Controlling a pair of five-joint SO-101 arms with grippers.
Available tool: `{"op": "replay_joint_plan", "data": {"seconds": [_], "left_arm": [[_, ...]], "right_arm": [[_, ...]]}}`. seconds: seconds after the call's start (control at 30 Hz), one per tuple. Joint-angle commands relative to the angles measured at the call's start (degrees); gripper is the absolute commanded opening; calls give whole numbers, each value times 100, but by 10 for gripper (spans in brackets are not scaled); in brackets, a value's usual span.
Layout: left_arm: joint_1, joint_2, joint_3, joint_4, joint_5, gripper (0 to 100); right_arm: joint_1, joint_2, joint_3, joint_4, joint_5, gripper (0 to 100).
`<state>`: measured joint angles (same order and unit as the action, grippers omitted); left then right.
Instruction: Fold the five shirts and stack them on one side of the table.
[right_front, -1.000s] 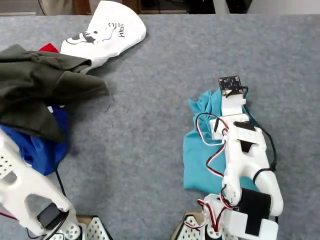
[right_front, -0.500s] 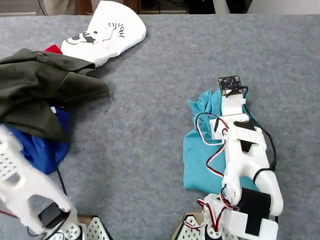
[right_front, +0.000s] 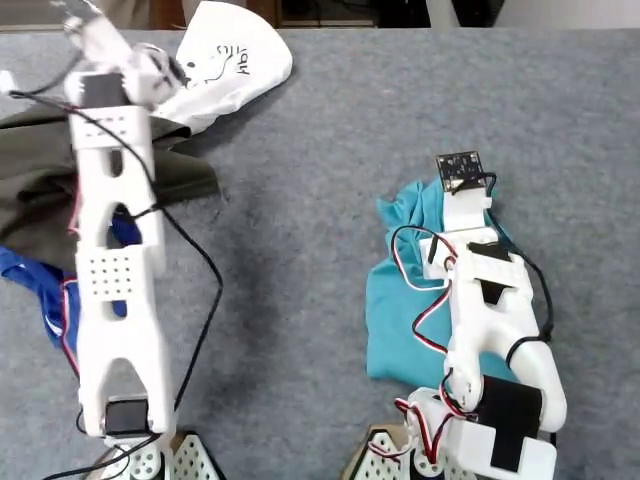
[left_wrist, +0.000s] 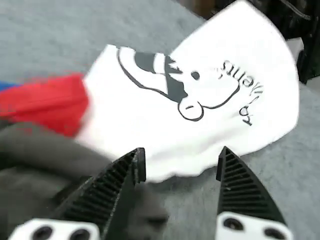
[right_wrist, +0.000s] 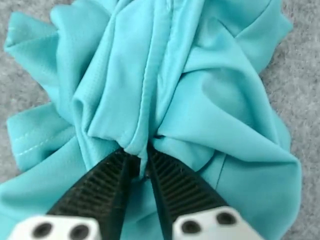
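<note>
r tool (right_wrist: 141, 157) pinching teal shirt (right_wrist: 215, 100); l tool (left_wrist: 182, 152) part open over white shirt (left_wrist: 150, 115)

Teal shirt (right_wrist: 165, 90), plain, on the right. White shirt (left_wrist: 200, 100) far left, with a black cartoon outline and black lettering. Red shirt (left_wrist: 45, 102), plain. Dark olive shirt (right_front: 30, 190), plain. Royal blue shirt (right_front: 30, 280), plain. Table (right_front: 320, 130) mottled grey. Left arm (right_front: 115, 290) and right arm (right_front: 490, 300) white with black parts and red, white and black wires.

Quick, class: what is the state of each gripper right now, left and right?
Left gripper: open, holding nothing, at the edge of the white shirt.
Right gripper: closed on a fold of the teal shirt.
</note>
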<state>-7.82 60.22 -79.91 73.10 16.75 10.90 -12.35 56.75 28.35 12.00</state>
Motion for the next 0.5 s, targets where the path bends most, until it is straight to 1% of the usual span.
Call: {"op": "replay_joint_plan", "data": {"seconds": [0.0, 0.13, 0.3, 0.47], "left_arm": [[237, 198, 255, -835, -44, 238], [308, 629, 571, -941, -44, 219], [246, 1209, 554, -932, -44, 206], [158, 1420, 281, -1284, -158, 84]], "right_arm": [[-75, -13, -242, -62, -35, 2], [-75, -4, -251, -62, -35, 2], [-75, 4, -251, -62, -26, 2], [-75, 4, -251, -62, -35, 2]]}}
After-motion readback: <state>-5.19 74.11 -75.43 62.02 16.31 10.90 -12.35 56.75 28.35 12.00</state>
